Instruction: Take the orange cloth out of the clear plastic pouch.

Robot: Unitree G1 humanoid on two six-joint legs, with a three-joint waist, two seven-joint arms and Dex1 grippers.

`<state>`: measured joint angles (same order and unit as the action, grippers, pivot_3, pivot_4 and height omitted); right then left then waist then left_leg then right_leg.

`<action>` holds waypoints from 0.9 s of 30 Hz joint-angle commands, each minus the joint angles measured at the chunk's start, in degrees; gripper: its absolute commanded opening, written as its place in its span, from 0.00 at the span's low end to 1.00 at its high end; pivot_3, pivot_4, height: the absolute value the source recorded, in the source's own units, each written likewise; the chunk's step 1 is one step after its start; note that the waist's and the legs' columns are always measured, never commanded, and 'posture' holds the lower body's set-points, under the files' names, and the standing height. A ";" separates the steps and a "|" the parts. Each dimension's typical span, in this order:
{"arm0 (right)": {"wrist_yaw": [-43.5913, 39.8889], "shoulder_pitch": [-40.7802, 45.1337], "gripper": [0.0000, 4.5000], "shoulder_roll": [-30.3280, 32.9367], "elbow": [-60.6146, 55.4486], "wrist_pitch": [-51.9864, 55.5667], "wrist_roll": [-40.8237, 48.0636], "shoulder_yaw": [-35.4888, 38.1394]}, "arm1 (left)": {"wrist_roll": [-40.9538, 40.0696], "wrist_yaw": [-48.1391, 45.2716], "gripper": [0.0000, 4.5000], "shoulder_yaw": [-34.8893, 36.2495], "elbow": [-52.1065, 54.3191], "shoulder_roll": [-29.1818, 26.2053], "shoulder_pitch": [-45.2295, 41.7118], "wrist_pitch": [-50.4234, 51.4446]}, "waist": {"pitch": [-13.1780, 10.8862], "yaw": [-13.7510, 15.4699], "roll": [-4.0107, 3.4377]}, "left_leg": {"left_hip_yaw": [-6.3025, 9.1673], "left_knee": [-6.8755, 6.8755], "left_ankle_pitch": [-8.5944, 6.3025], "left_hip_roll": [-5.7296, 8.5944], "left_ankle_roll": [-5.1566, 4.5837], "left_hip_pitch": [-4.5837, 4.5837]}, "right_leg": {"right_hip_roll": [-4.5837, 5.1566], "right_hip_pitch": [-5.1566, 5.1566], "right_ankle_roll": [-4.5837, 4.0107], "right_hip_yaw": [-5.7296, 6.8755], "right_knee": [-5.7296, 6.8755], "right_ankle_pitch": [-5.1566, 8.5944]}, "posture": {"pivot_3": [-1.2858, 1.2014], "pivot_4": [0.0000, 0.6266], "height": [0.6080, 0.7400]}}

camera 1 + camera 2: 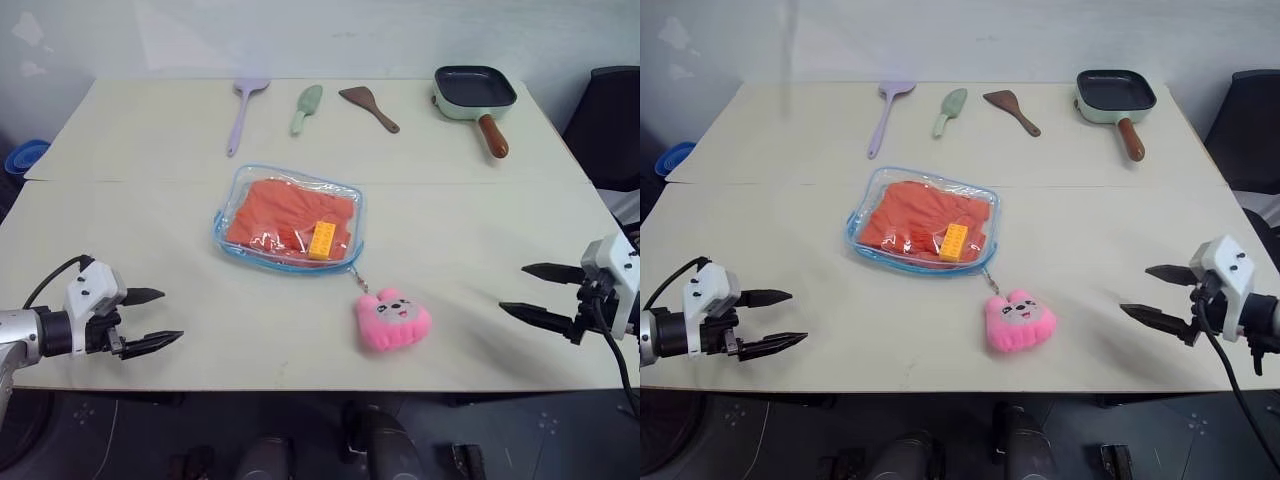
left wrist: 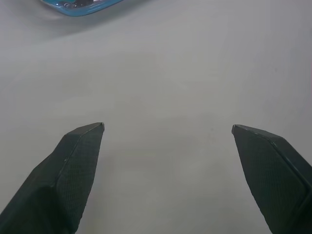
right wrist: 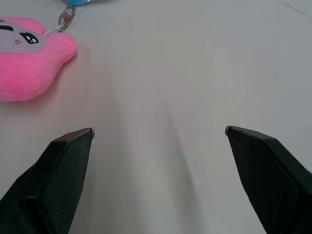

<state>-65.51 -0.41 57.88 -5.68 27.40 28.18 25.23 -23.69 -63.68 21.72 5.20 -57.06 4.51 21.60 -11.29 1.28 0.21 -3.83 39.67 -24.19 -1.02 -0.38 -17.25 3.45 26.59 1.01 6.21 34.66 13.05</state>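
Both grippers hang near the front edge of the table [image 1: 120, 210], the left gripper [image 1: 152, 319] to the near left of the pouch and the right gripper [image 1: 535, 292] to its near right, each well apart from it, each with its two black pointed fingers spread wide and holding nothing. Just in front of the pouch, on its right side, lies a pink plush charm [image 1: 391, 320], soft and rounded with small ears and a stitched face, joined by a short metal chain to the pouch's near right corner. The clear plastic pouch [image 1: 240, 190] lies flat at the middle of the table, a shiny see-through rectangle with rounded corners and light blue trim. Inside it the orange cloth [image 1: 280, 215] is folded and crumpled, filling most of the bag, and a small yellow toy brick [image 1: 322, 240] with studs sits at the pouch's near right part; whether it is inside or on top I cannot tell. By my reading the task is not yet begun: the cloth is fully inside, and opening the bag and drawing the cloth out are all left. Beyond the pouch lie a lilac spatula [image 1: 243, 108], a pale green scoop [image 1: 305, 106], a brown wooden turner [image 1: 368, 106] and a mint square pan [image 1: 474, 92] with a wooden handle.
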 commanded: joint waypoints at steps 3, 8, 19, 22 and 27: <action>0.62 -0.25 1.00 0.72 -2.34 -1.14 -0.09 2.05 | 0.71 0.37 0.99 -0.30 -0.04 0.18 -0.81 -1.59 | 0.00 0.02 0.00 | 0.00 0.00 0.01 0.00 0.02 0.00 | 0.00 0.00 0.00 0.00 0.00 0.00 | 0.52 0.24 1.00; 1.29 -0.22 1.00 0.75 -2.53 -1.41 -0.45 1.71 | 0.89 1.22 0.99 -0.76 0.10 0.70 -0.96 -1.33 | 0.00 0.03 0.00 | -0.01 0.00 0.02 0.01 0.03 0.00 | 0.00 0.00 0.00 0.00 0.01 0.00 | 0.52 0.24 1.00; 3.13 -0.73 1.00 -0.09 -4.36 -1.10 -0.24 1.39 | -1.72 3.24 0.99 -0.77 3.91 2.73 -0.60 3.14 | 0.00 0.00 0.00 | -0.05 0.01 0.03 0.02 0.06 0.05 | 0.00 -0.01 0.00 -0.05 0.10 0.00 | 0.52 0.24 1.00; 5.11 -0.53 1.00 -1.38 -6.50 0.42 0.92 1.20 | -3.99 4.95 0.99 -0.77 6.56 4.78 -1.60 5.76 | 0.00 0.03 0.00 | -0.06 0.02 0.04 0.03 0.08 0.06 | 0.00 -0.02 0.00 -0.06 0.11 0.00 | 0.52 0.24 1.00; 8.97 -2.27 1.00 -4.52 -14.84 5.45 4.84 1.50 | -8.83 11.35 0.99 -1.52 14.59 9.45 -4.68 12.65 | 0.00 0.14 0.01 | -0.05 0.04 0.09 0.04 0.16 0.06 | 0.01 -0.04 0.01 -0.08 0.17 0.00 | 0.52 0.24 1.00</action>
<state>-57.74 -2.35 53.78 -16.69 31.69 31.06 25.23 -30.01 -54.32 19.87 16.04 -47.95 0.61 32.54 -11.29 1.41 0.21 -3.85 39.71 -24.09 -0.99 -0.20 -17.19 3.46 26.54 1.01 6.14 34.84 13.05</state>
